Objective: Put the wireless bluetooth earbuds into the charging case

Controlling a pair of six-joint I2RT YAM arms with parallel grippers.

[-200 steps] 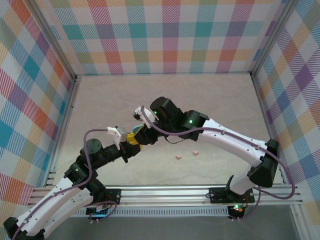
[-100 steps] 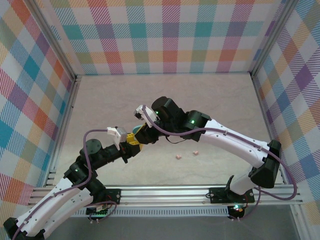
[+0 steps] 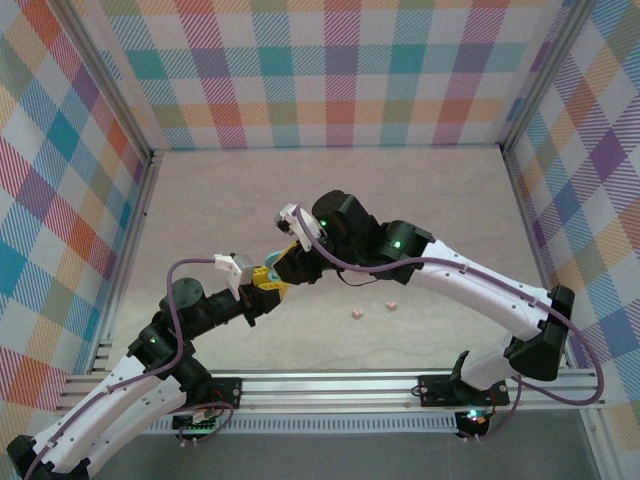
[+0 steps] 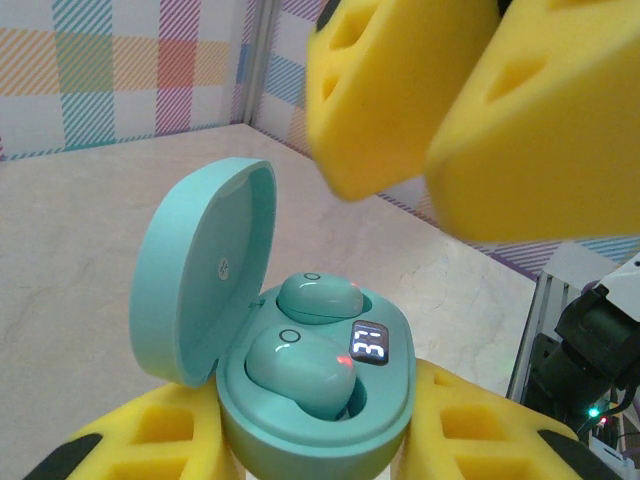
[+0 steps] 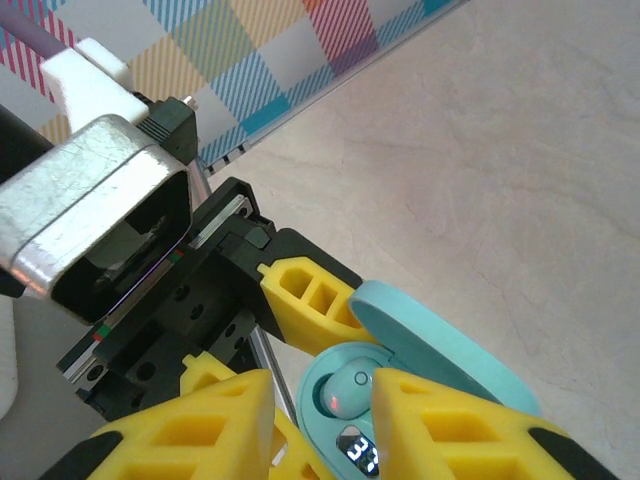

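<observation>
1. Pale marbled table (image 3: 430, 200), plaid walls (image 3: 330, 80).
2. My left fingers (image 4: 160, 435) clamp the open blue case (image 4: 200, 270), blue earbuds (image 4: 300, 375) seated inside.
3. My right fingers (image 4: 400, 90) hover parted, empty, above it.
4. Pink bits (image 3: 357, 314) on the table: tiny, shapes unclear.

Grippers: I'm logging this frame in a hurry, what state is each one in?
Left gripper: shut on the open light blue charging case.
Right gripper: open, empty, over that case.

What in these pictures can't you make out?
Top view: the blue case is mostly hidden beneath the left claw and right claw; the pink bits on the table are too small to identify.
Right wrist view: the case's lower part is cut by the bottom edge.
</observation>
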